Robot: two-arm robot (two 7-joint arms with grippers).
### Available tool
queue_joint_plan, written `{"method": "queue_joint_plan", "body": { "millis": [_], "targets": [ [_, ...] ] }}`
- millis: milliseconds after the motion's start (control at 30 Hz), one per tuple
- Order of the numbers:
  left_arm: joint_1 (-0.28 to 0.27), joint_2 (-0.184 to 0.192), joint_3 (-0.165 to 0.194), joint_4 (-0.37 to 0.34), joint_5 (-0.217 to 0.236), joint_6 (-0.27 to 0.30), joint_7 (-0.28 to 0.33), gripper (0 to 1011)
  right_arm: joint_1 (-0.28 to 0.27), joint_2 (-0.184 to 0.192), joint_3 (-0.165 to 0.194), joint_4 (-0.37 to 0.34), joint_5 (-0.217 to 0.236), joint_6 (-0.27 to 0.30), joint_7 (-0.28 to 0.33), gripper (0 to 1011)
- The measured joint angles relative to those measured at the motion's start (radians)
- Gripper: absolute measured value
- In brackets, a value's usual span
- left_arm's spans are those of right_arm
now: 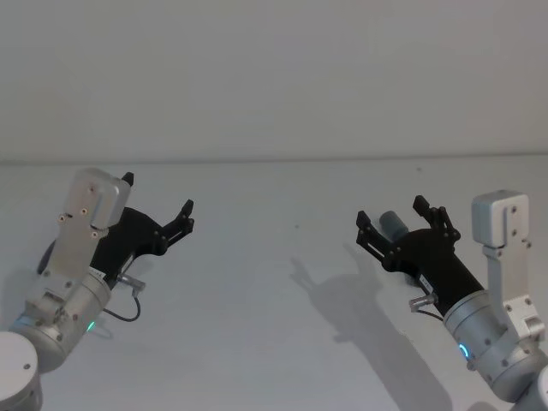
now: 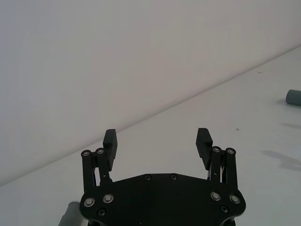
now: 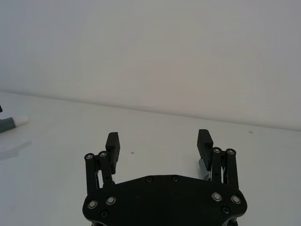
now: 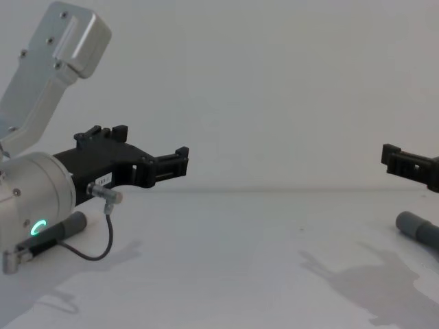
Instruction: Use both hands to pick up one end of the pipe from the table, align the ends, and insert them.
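Matt white table (image 1: 274, 282), smooth grey plastic pipe (image 4: 413, 225)

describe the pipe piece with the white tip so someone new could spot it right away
On the white table, look to the robot's left side, near the open left gripper. The white-tipped pipe piece lies flat there, dark grey and short. Its narrow white tip marks it out; the other pipe piece, by the right gripper, shows only grey.

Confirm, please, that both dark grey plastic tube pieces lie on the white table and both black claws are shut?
No: the black left claw and right claw are open, as both wrist views show; the grey tube pieces lie on the white table.
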Motion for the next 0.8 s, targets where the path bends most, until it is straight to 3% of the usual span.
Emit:
{"method": "queue_joint_plan", "body": {
  "millis": [800],
  "targets": [
    [0.000, 0.000, 0.000, 0.000, 0.000, 0.000, 0.000, 1001, 0.000, 0.000, 0.000, 0.000, 0.000, 0.000, 0.000, 1002]
  ]
}}
